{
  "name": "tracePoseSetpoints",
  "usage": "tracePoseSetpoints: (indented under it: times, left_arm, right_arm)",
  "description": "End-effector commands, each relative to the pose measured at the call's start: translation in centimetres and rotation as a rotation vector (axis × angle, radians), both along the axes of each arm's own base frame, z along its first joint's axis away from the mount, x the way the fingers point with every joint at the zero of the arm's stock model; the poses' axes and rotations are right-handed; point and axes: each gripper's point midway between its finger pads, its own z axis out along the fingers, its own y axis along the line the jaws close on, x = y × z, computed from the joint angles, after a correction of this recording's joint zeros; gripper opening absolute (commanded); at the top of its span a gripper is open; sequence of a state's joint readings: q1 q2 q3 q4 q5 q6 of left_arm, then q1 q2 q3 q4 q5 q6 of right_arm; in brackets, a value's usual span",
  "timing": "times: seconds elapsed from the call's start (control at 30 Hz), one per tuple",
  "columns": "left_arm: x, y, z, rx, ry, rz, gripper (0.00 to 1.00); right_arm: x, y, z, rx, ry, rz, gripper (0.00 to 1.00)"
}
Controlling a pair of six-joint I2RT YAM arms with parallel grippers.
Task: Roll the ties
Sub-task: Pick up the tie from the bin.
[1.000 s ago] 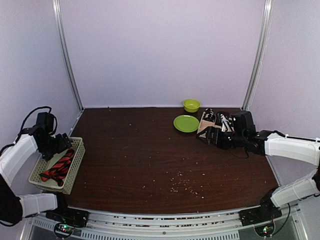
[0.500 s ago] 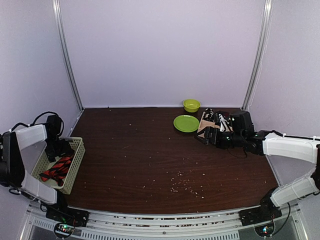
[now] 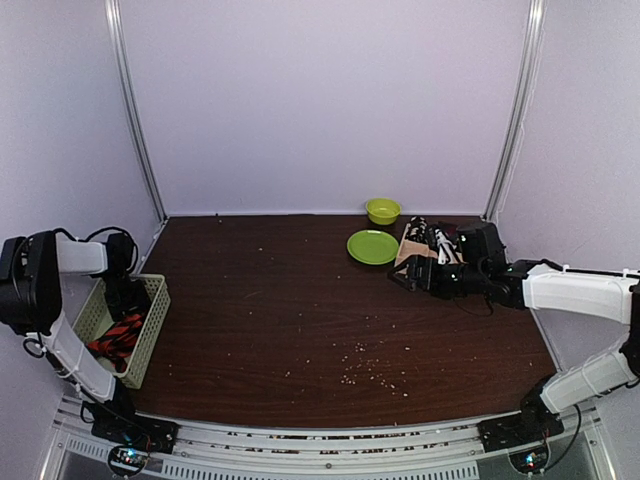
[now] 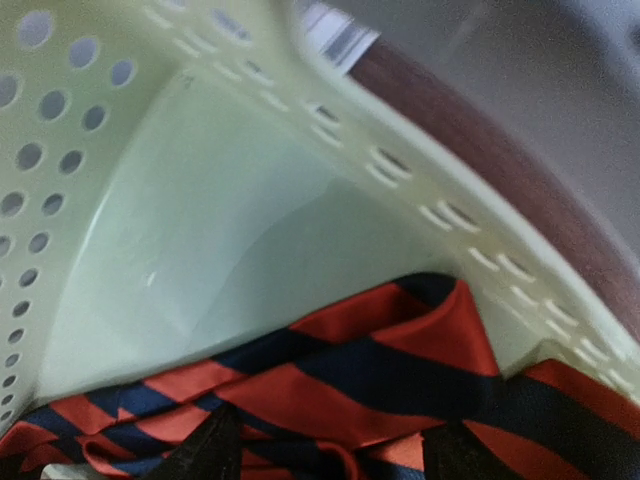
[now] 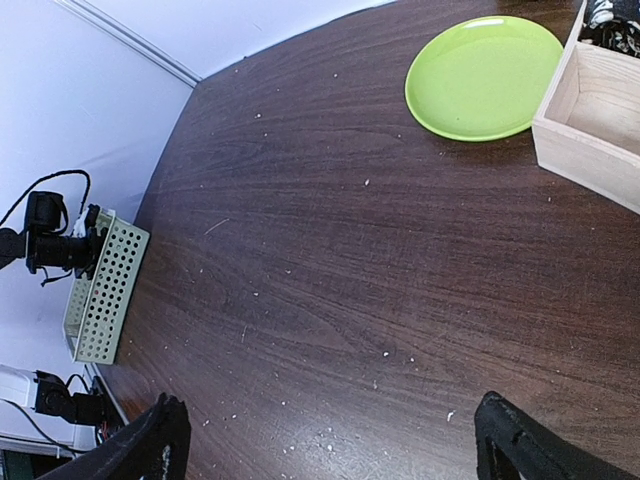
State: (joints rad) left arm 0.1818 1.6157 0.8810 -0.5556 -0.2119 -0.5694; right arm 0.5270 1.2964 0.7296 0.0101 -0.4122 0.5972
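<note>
An orange-red tie with dark diagonal stripes [image 3: 118, 335] lies bunched in the pale green mesh basket [image 3: 152, 325] at the table's left edge. My left gripper [image 3: 125, 300] is down inside the basket's far end. In the left wrist view it [image 4: 330, 455] is open, its fingertips [image 4: 205, 450] straddling the tie's folds [image 4: 380, 380] just above the fabric, against the basket wall [image 4: 200, 230]. My right gripper [image 3: 405, 275] is open and empty, held well above the table [image 5: 340, 445] at the right. Dark patterned rolled ties [image 3: 430, 238] sit in a wooden box [image 3: 408, 248].
A green plate [image 3: 372, 246] and a green bowl [image 3: 382, 210] stand at the back, left of the box. In the right wrist view the plate [image 5: 483, 76], the box [image 5: 590, 110] and the far basket [image 5: 105, 290] show. Crumbs [image 3: 365, 370] are scattered near the front.
My left arm has swung over the basket and lowered its gripper into the far end, close above the striped tie. My right gripper has stayed in place.
</note>
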Motion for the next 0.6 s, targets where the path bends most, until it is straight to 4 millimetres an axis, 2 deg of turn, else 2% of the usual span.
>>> tracePoseSetpoints:
  times: [0.0, 0.17, 0.33, 0.47, 0.57]
  left_arm:
    - [3.1, -0.5, 1.4, -0.033, -0.116, -0.07, 0.66]
    - [4.6, -1.6, 2.9, -0.051, -0.242, -0.178, 0.72]
    - [5.7, -1.8, 1.9, -0.071, -0.21, -0.219, 0.74]
    - [6.5, -1.4, 2.2, -0.059, -0.219, -0.225, 0.74]
    - [6.6, -1.2, 0.8, -0.095, -0.162, -0.22, 0.73]
  right_arm:
    - [0.4, 0.5, 1.4, 0.003, -0.036, 0.018, 1.0]
    - [0.6, 0.7, 1.5, 0.006, -0.033, 0.02, 0.99]
    - [0.7, 1.0, 1.6, 0.01, -0.031, 0.026, 1.0]
    - [0.7, 0.9, 1.7, 0.006, -0.033, 0.029, 1.0]
    - [0.7, 0.8, 1.8, -0.001, -0.037, 0.026, 0.99]
